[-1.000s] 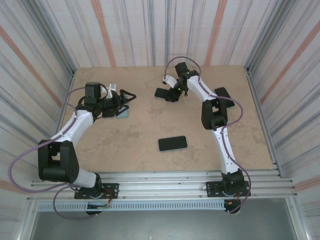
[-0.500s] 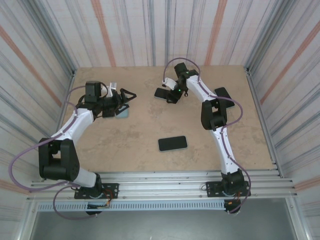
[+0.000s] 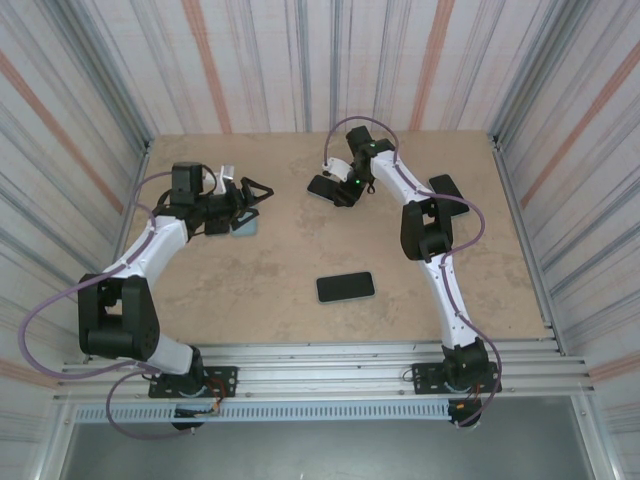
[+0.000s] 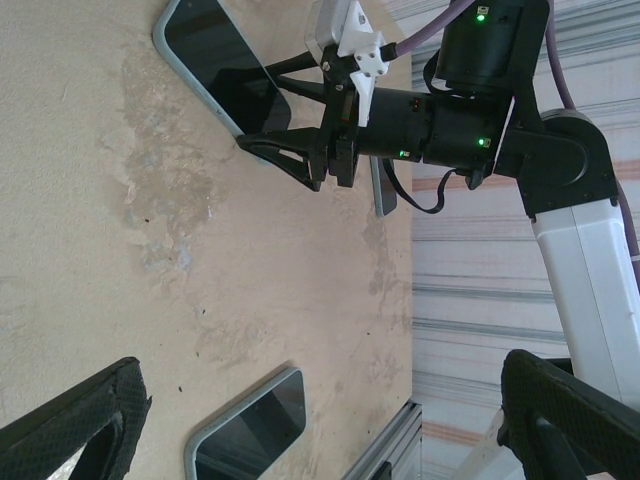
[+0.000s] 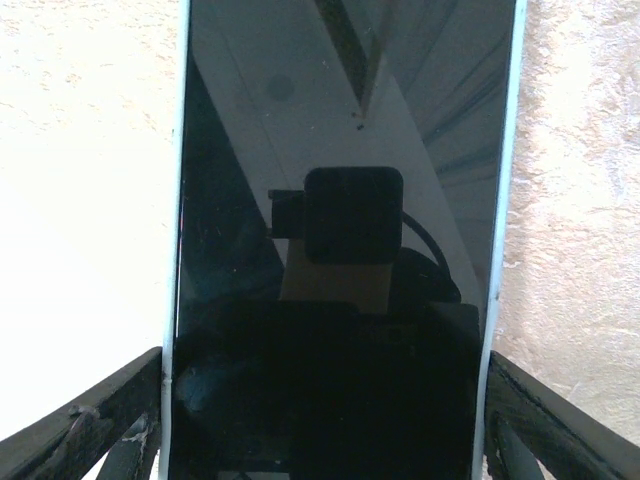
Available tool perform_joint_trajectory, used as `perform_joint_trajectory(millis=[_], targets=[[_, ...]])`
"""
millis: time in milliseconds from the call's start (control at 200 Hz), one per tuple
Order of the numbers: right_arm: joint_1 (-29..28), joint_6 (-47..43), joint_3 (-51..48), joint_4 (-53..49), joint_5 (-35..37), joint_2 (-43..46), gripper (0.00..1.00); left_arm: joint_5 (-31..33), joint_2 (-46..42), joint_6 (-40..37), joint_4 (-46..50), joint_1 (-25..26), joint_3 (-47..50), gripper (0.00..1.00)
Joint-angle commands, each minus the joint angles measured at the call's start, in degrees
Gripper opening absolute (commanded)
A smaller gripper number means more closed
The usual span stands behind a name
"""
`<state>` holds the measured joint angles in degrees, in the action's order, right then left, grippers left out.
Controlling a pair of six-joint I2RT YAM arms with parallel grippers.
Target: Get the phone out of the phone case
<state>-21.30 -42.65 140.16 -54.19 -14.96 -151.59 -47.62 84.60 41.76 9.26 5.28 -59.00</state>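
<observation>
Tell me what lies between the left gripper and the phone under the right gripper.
Bare tabletop, seen in the top view: nothing lies between the left gripper and the phone that the right gripper straddles.

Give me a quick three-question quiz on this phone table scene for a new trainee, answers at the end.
1. True or false: the left gripper is shut on a phone.
2. Pick one: in the top view, the right gripper is at A) the middle phone, B) the far phone, C) bare table.
3. Fill in: in the right wrist view, the case edging the phone is light ____.
Key: 1 false, its fingers stand wide apart; 2 B; 3 blue.
</observation>
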Motion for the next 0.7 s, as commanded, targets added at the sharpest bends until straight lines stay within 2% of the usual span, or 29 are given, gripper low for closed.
perform_joint_trajectory(millis=[0,326,541,696], targets=[[-0.5,0.7,-0.4,-4.0,1.7,-0.2,0.67,-1.7,0.6,-1.0,0.8,0.3,-2.1,0.95],[0.0,4.7,-7.2,-1.1,-0.1,7.8,0.58,-0.8,0.4,0.6,-1.6,1.1,-0.5,0.94],[-0.4,5.1,-15.4,-0.3,2.1,12.9,0.58,-0.6,0.3,1.5,-3.8,1.8,1.2,0.94],[-1.1,7.7,-25.4,3.7,4.1,18.3,0.61,-1.0,0.4,1.7,-4.5,1.8,1.6,0.94]])
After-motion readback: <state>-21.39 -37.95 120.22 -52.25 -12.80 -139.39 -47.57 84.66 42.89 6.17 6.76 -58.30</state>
